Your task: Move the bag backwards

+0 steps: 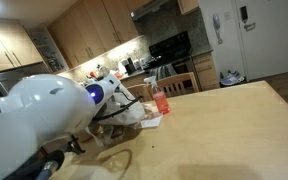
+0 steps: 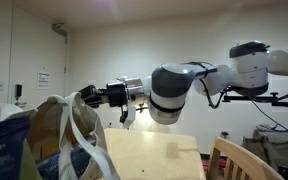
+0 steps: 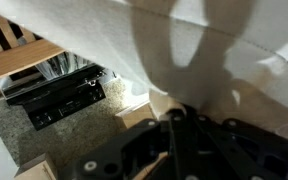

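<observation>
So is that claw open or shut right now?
Shut on the bag: in the wrist view the gripper has its fingers closed together on the bag's white fabric.

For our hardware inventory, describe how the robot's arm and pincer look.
The arm has smooth, rounded white shells with darker grey bands at the joints. A blue light glows on one link. Alongside it run black cables. The pincer is black, with angular metal linkages.

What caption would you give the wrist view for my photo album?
Robot gripper shut on the fabric of the off-white bag, with a black stove in the background.
</observation>
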Tool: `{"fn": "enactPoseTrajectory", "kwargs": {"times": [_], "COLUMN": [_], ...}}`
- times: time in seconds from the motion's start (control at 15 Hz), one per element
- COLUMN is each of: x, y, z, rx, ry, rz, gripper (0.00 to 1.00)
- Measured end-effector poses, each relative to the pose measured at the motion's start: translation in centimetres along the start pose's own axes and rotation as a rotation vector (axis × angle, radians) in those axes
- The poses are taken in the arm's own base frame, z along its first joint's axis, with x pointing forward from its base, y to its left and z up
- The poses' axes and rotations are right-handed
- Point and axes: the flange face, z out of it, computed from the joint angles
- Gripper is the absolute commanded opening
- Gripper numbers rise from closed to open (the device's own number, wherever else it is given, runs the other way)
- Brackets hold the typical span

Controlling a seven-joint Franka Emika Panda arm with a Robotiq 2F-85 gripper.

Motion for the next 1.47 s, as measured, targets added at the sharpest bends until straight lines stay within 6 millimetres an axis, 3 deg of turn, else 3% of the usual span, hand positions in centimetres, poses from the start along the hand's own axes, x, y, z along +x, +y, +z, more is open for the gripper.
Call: {"fn": "enactPoseTrajectory", "kwargs": {"times": [0.13,0.47,0.87,1.07,1.47], "x": [-0.2,-1.5,-2.8,-0.5,5.9], "y": [0.2,1.0,2.4,4.6,9.1], "z": [0.0,-0.2,-0.8,-2.1,-6.8], "rx": [-0.004,-0.02,-0.053,-0.112,-0.267], "ry": [-0.004,-0.029,-0.069,-0.069,-0.079], "rz": [-0.001,-0.002,-0.034,-0.113,-0.253], "gripper": [0.51,0.7,0.86,0.97,1.0]}}
